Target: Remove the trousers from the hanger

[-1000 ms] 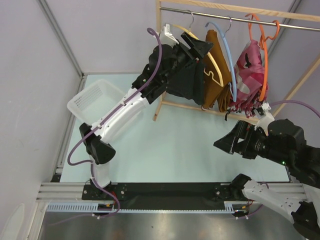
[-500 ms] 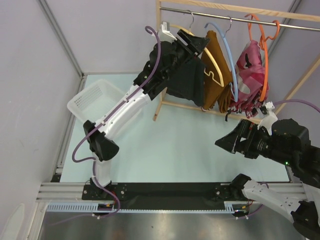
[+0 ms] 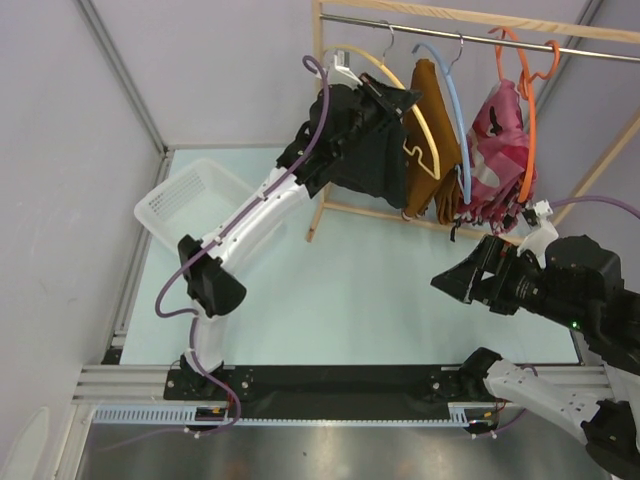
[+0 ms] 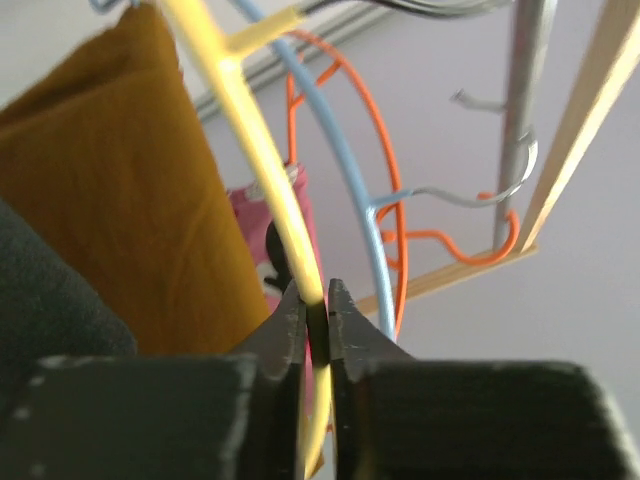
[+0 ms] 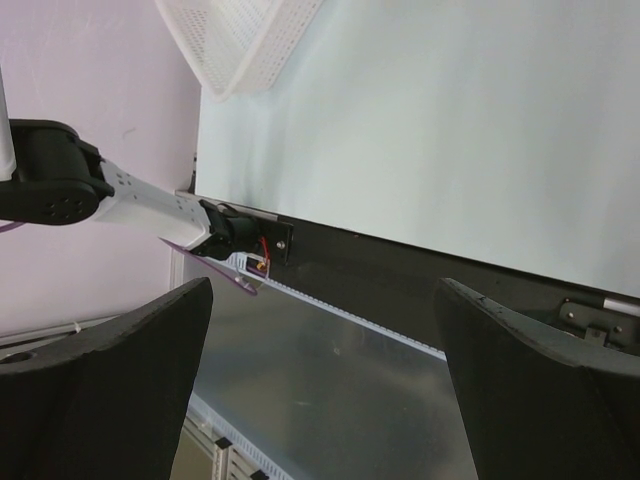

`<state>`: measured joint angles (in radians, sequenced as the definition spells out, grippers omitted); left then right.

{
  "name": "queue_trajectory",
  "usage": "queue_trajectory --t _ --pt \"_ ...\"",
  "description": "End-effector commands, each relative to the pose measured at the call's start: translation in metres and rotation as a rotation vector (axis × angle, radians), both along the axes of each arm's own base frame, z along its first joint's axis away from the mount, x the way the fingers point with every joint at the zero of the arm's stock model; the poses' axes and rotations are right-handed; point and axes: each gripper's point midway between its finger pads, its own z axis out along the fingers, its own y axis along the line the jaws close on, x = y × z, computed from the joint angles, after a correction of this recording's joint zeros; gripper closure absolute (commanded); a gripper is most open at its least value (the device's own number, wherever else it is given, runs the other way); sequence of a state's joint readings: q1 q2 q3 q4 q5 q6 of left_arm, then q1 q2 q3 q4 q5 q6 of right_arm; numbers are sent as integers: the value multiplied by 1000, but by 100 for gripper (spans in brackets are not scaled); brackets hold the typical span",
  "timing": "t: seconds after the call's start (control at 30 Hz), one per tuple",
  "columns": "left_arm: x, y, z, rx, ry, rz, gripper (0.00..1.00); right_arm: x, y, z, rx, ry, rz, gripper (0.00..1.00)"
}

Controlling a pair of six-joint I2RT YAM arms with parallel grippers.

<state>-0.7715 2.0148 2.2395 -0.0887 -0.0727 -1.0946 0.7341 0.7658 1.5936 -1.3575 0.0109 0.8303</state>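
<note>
Left wrist alone shows left jaws clamped on hanger point(image 4: 272, 190); right wrist shows right jaws spread.

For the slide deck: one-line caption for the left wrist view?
Left hand shut on the yellow hanger, mustard garment beside it.

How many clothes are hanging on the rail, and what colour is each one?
black trousers: 1
mustard-brown garment: 1
pink camouflage garment: 1
Total: 3
</note>
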Motion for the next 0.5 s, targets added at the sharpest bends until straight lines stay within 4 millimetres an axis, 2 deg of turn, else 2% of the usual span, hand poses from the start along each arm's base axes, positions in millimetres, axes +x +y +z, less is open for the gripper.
queue_trajectory --t 0.0,0.17,0.47 --pt "-22 11 54 -34 -169 -68 98 4 2 6 0 -9 0 0" --pt "-26 15 54 42 -274 -147 100 7 6 5 -20 -6 11 0" --pt "-37 26 80 28 -524 -284 100 7 6 0 -36 11 11 0"
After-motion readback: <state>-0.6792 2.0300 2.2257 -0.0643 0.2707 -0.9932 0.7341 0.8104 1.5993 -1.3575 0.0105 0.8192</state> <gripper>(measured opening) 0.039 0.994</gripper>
